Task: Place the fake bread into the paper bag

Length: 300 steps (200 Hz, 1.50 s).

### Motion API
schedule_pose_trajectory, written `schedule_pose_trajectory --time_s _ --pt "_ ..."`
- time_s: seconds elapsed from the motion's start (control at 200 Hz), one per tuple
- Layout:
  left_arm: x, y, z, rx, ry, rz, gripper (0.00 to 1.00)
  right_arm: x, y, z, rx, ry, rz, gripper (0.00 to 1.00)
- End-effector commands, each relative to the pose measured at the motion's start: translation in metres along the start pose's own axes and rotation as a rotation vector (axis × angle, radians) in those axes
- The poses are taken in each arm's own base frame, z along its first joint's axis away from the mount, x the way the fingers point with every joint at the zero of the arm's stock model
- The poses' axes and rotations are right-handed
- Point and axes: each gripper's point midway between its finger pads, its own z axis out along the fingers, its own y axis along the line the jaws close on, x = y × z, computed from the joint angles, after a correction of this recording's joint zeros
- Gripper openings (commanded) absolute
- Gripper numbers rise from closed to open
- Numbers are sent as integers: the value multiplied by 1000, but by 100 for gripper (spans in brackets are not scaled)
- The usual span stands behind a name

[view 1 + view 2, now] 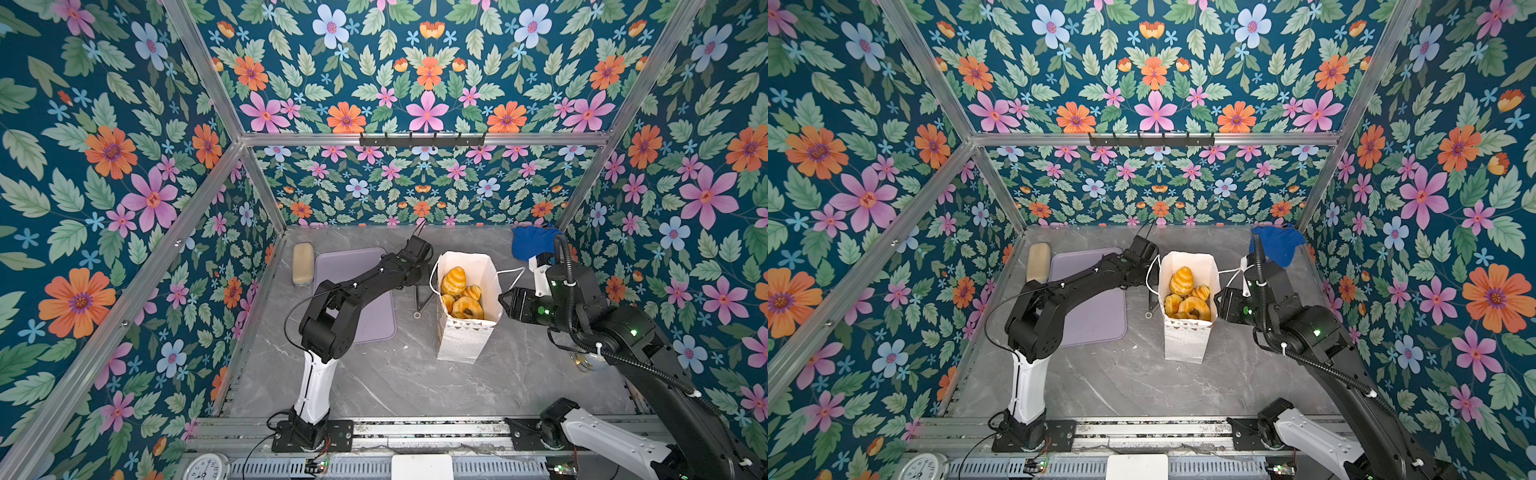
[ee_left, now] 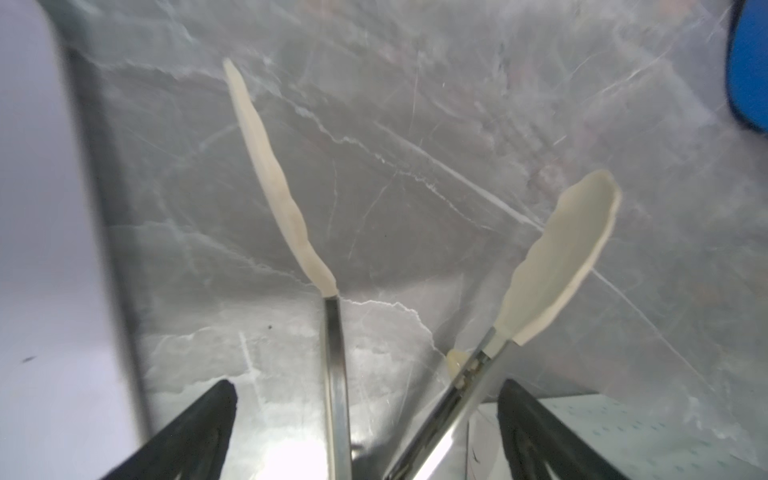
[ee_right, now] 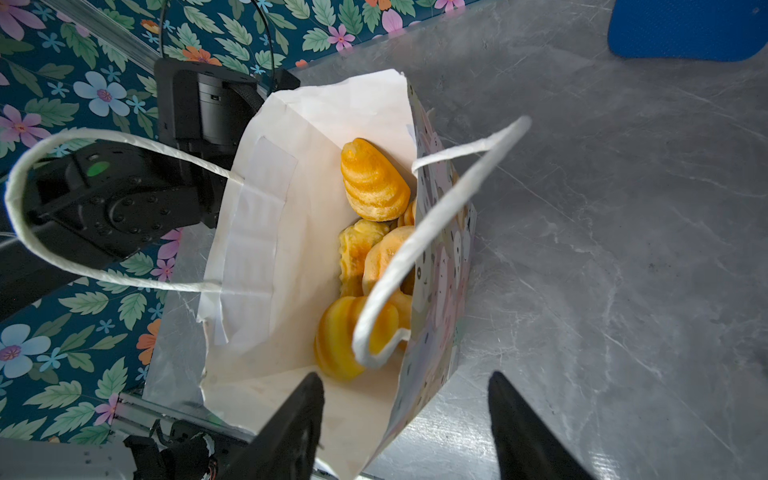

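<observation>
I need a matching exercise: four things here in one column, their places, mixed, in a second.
1. glossy golden-yellow fake bread
2. tall white paper bag
3. blue cloth cap
4. pale beige rounded bar

A. far right corner of the grey marble table
B. beside the lilac tray, far left
C. inside the bag
D. upright near the table's middle

Pairs: 1-C, 2-D, 3-A, 4-B

Fake bread [image 1: 454, 280] inside paper bag [image 1: 465, 345]
</observation>
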Motion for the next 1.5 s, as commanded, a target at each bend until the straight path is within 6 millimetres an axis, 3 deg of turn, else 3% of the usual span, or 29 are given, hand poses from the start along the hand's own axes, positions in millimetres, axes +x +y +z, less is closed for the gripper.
schedule_pose_trajectory --time_s 0.0,0.105,0.225,0.335,0.47,0.535,0.62,0.74,0.805,0.865,0.97,1.09,1.25,1.375,1.495 --pt "-21 10 -29 -55 -54 -20 100 -8 2 -4 2 -27 -6 67" --pt "-39 28 -67 -90 -101 -54 100 -17 7 -10 -7 -52 -23 74" --pt "-60 57 -129 -131 -192 -105 100 -35 16 -25 -29 -109 -46 82" --pt "-87 78 -209 -136 -376 -154 100 -58 25 -42 -45 -191 -79 93" --pt "-114 101 -330 -151 -702 -166 100 -102 21 -70 42 -339 -103 99" --pt "-117 112 -383 -188 -859 -140 100 -123 16 -81 65 -405 -100 99" --pt "-114 121 -434 -220 -1013 -82 100 -147 -1 -91 74 -469 -30 99" --pt "-94 138 -462 -272 -1130 -45 100 -171 -38 -86 83 -531 68 99" --pt "-82 155 -466 -308 -1157 -130 100 -177 -65 -72 140 -584 85 99" --pt "-76 162 -451 -364 -1099 -124 100 -175 -91 -55 240 -620 66 99" --pt "-62 172 -391 -462 -984 -42 100 -155 -142 -23 426 -632 85 99" --pt "-35 213 -318 -586 -889 -68 100 -116 -183 19 544 -578 61 99" --pt "22 283 -241 -664 -778 -194 100 -55 -218 55 586 -564 63 99" --pt "55 305 -213 -727 -759 -191 100 -15 -239 77 602 -552 110 99" --pt "76 314 -189 -738 -737 -161 100 0 -243 98 601 -535 82 99"
